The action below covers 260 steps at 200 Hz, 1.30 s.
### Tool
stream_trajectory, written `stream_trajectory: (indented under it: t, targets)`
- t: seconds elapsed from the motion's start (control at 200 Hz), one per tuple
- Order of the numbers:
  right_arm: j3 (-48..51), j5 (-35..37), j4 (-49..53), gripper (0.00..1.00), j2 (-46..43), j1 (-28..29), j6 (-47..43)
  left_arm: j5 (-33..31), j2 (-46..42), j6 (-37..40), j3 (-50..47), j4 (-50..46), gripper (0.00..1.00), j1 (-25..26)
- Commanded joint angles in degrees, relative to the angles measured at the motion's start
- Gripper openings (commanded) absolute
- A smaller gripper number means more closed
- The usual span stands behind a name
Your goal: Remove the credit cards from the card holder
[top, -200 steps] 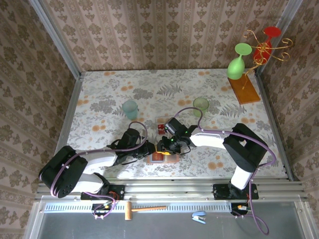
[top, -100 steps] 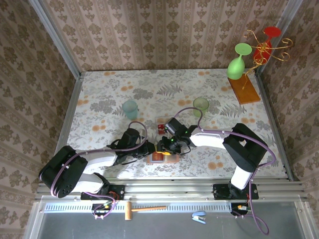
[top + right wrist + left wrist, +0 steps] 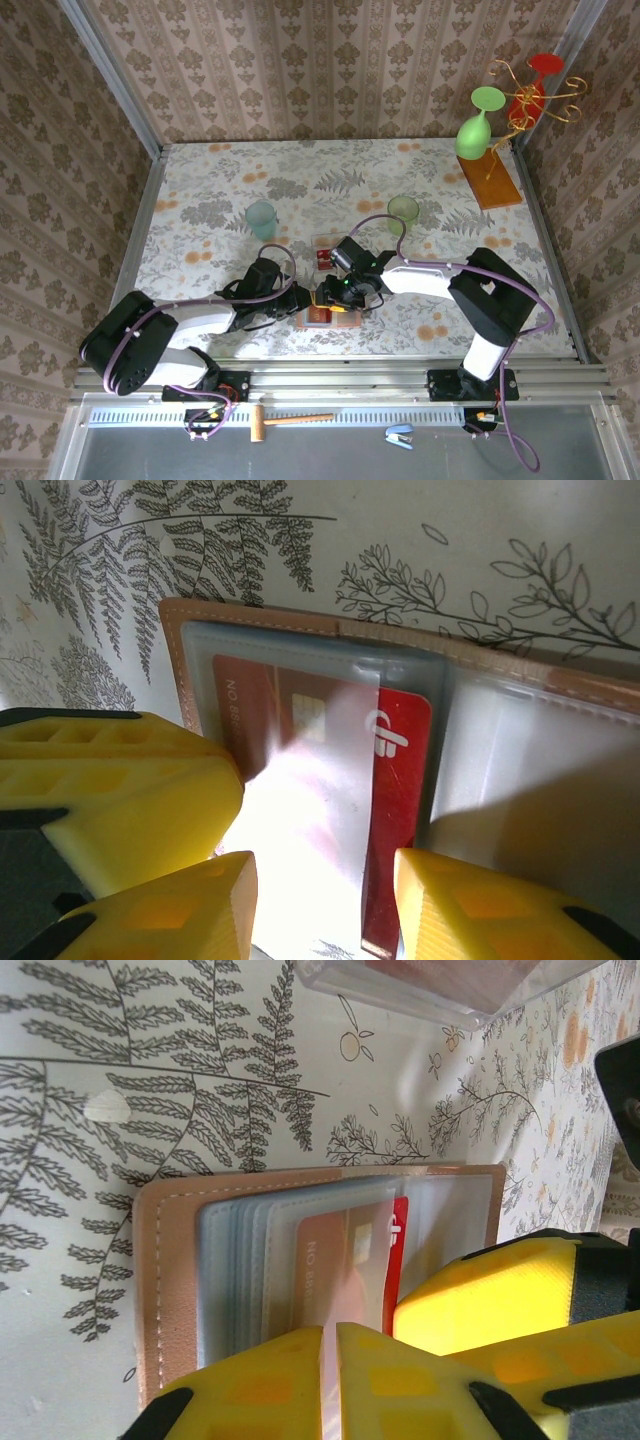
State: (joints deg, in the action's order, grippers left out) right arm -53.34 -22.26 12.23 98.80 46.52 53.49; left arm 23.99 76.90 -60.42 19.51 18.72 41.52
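My closed left fingers (image 3: 265, 1375) steady the card holder (image 3: 165, 1260) while the right fingers (image 3: 175, 910), open at frame bottom, straddle the red credit card (image 3: 400, 770), which I must pinch next.

The tan-brown leather folding card holder (image 3: 318, 317) lies open and flat at the near centre of the table (image 3: 220, 190). A red plastic credit card (image 3: 400, 770) sits in its translucent grey-blue pocket, one end poking out.
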Motion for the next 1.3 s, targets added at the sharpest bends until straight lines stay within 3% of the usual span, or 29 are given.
stream_trajectory:
  t: [0.0,0.425,1.005,1.295]
  targets:
    - [-1.3,3.4,4.5,0.42,-1.8,0.3,-1.8,-0.1,0.7,1.0,0.6,-0.5,0.12,-0.2]
    - [-0.9,4.2,3.9,0.43,-3.7,0.3,-2.1,0.6,1.4,1.1,1.7,-0.8,0.12,-0.2]
    - [5.3,1.1,-4.3,0.34,-7.0,-2.3,0.0,1.0,-1.8,0.8,3.6,-3.2,0.11,0.1]
    - [8.3,-0.9,-7.8,0.31,-7.6,-4.2,0.8,-2.3,-1.8,5.1,7.3,-13.8,0.09,2.7]
